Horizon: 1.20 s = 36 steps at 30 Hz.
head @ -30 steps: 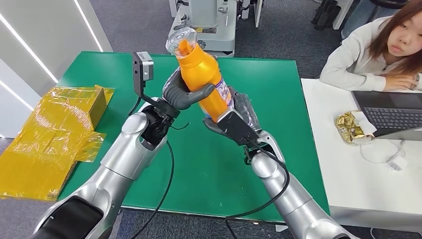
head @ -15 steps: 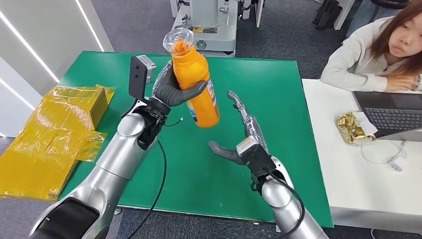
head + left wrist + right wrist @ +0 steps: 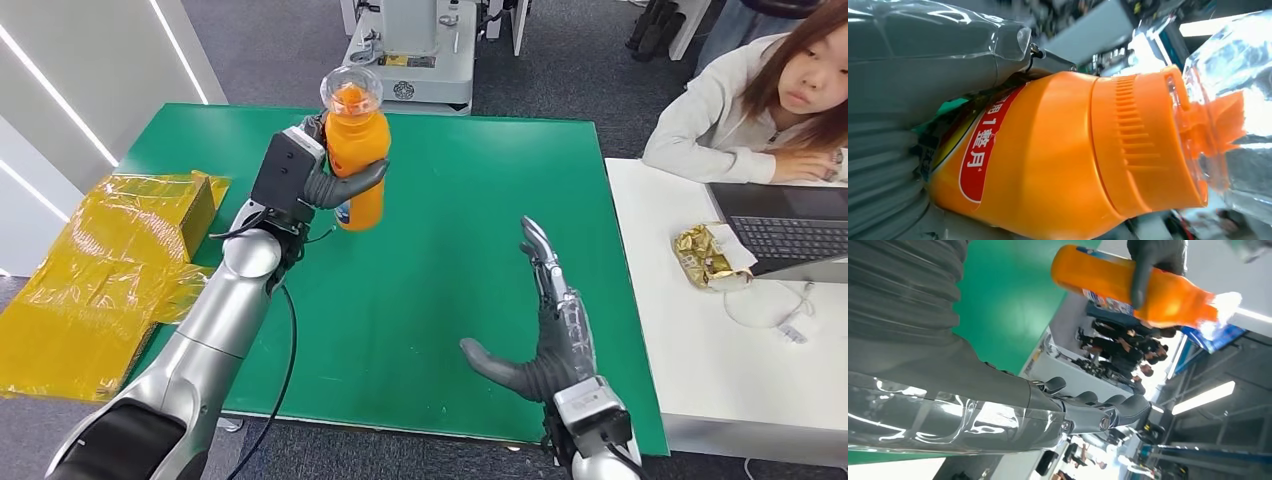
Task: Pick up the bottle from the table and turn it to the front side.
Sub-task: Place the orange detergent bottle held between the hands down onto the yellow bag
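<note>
While the orange plastic bottle with a clear domed cap (image 3: pixel 357 150) is held upright above the far left part of the green table (image 3: pixel 450 250), it is gripped around its middle by the left hand (image 3: pixel 335 180), whose grey thumb is wrapped across the front of the body. The bottle is raised clear of the table surface, cap uppermost. In the left wrist view, a red label panel with white characters (image 3: pixel 979 150) is seen on the bottle's side next to the hand, and the ribbed orange collar is seen below the clear cap.

The right hand (image 3: pixel 545 340) is seen well apart from the bottle, over the near right part of the table. Its fingers are spread and extended, the thumb is stretched out to the side, and nothing is held in it.

A yellow cellophane-wrapped box with loose yellow film (image 3: pixel 110 270) is noted beside the table's left edge. A white table (image 3: pixel 700 370) is set against the green table's right side; on it a grey laptop (image 3: pixel 785 225), a gold foil wrapper (image 3: pixel 705 255) and a white cable (image 3: pixel 780 310) are recorded. A person in a light hooded top (image 3: pixel 730 100) is seated at that table, arms resting near the laptop. A grey machine base (image 3: pixel 410 50) is noted beyond the far edge of the green table
</note>
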Each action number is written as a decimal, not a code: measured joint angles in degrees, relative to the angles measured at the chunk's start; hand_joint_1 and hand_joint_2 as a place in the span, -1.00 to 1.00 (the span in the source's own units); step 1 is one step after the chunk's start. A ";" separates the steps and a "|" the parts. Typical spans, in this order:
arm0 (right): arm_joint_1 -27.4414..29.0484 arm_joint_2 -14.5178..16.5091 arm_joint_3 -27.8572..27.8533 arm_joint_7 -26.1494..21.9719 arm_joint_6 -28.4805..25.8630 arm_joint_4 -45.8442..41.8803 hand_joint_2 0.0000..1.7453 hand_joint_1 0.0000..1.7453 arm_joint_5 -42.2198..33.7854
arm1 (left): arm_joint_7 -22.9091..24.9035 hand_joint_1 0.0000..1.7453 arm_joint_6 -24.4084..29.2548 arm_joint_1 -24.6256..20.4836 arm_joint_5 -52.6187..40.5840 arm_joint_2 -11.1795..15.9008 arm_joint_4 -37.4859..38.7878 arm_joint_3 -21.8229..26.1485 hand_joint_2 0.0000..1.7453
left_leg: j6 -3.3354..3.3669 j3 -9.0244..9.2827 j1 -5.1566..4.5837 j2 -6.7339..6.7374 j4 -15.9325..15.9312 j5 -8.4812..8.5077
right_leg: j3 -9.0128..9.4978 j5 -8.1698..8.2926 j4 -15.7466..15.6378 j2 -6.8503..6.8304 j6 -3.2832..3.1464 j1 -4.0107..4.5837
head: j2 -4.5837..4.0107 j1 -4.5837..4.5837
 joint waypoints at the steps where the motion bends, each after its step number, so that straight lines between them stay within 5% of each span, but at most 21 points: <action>1: 0.52 -0.01 -0.25 -0.15 0.01 -0.83 1.00 -1.00 0.25 | -0.04 1.00 1.49 0.00 -2.84 0.17 -0.20 0.02 1.00 | 0.00 0.00 0.00 0.00 0.00 0.00 | 0.00 0.00 0.00 0.00 0.00 0.00 | 0.00 0.00; 10: 3.47 -0.01 -1.79 -0.92 0.85 -5.47 1.00 -1.00 2.58 | 1.43 1.00 10.50 -0.01 -22.47 1.39 -2.07 0.02 1.00 | 0.00 0.00 0.00 0.01 0.00 0.00 | 0.00 0.00 0.00 0.01 0.00 0.00 | 0.00 0.00; 36: 9.12 -0.12 -3.49 -1.82 -0.84 -9.24 1.00 -1.00 6.11 | 12.79 1.00 17.32 -0.64 -65.56 6.54 -2.72 0.13 1.00 | -0.02 -0.01 0.00 0.04 -0.02 -0.02 | -0.01 -0.02 -0.01 0.03 0.00 0.00 | 0.00 0.00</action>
